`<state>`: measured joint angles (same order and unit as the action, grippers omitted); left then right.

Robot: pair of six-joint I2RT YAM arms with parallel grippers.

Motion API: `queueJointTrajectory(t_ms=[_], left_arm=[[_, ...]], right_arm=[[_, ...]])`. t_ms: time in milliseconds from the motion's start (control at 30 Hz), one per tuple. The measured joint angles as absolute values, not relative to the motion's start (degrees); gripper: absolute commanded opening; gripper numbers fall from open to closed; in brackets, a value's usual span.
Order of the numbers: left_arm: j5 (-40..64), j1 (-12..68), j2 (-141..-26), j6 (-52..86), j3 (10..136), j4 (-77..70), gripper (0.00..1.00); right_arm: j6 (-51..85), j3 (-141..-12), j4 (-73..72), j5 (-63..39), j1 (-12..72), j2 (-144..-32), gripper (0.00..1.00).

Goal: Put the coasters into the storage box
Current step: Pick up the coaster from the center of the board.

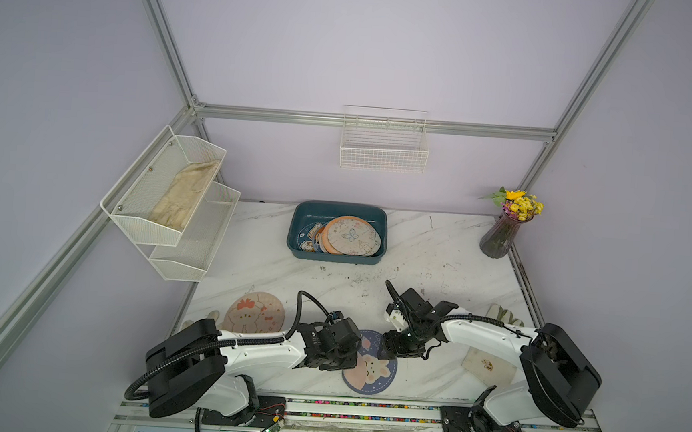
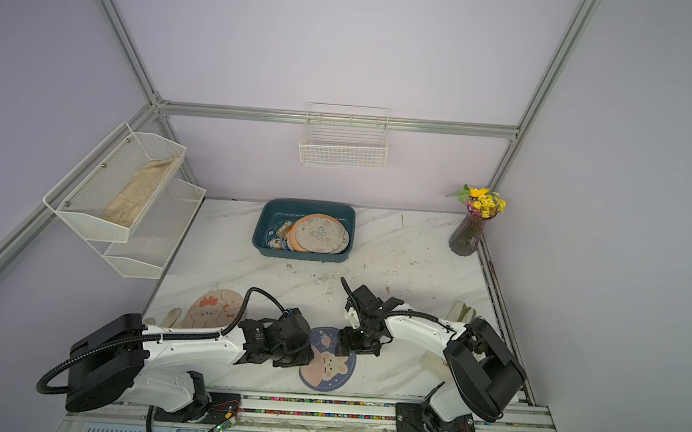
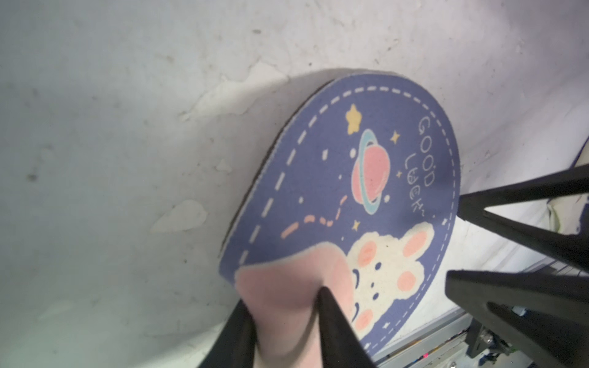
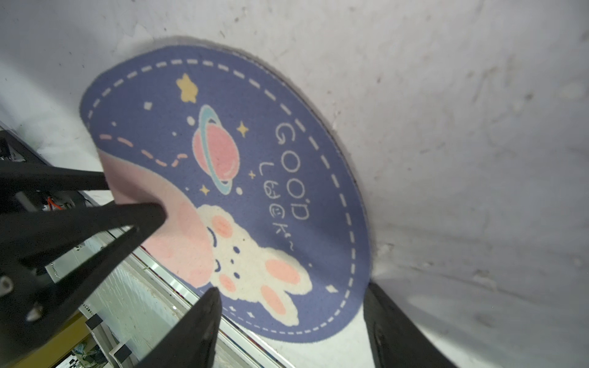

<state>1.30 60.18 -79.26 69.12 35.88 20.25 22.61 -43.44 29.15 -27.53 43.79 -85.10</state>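
Note:
A round blue coaster (image 1: 371, 374) (image 2: 327, 369) printed with a bunny and a planet lies near the table's front edge. My left gripper (image 3: 284, 298) (image 4: 135, 194) is closing on its pink edge, which bends up between the fingers. My right gripper (image 4: 291, 288) (image 1: 389, 353) (image 3: 455, 239) stands open over the opposite edge, holding nothing. A peach bunny coaster (image 1: 254, 313) (image 2: 213, 308) lies flat beside the left arm. The teal storage box (image 1: 339, 205) (image 2: 310, 203) at the back holds several coasters, with a butterfly coaster (image 1: 351, 236) on top.
A cream square mat (image 1: 488, 364) lies under the right arm. Cream gloves (image 1: 504, 313) lie at the right edge. A flower vase (image 1: 501, 236) stands back right. A white wire rack (image 1: 160, 229) holding a glove hangs on the left wall. A wire basket (image 1: 384, 144) hangs on the back wall.

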Motion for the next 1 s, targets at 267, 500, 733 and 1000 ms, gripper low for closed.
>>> queueJointTrajectory(t_ms=[267,500,733,1000], left_arm=[[0.95,59.99,-79.99,67.85,38.13,25.8,0.0],[0.91,55.81,-79.02,64.69,41.89,31.81,0.0],[0.6,47.11,-77.38,57.41,49.95,36.56,0.0],[2.17,38.92,-84.12,46.57,66.04,39.31,0.0]], right_arm=[[22.65,-45.21,29.43,-27.46,43.83,-85.34,0.75],[22.81,-49.3,29.43,-27.66,42.39,-85.49,0.76],[23.59,-52.62,29.45,-27.99,38.92,-85.08,0.76],[23.62,-54.54,29.5,-28.36,35.9,-85.21,0.76]])
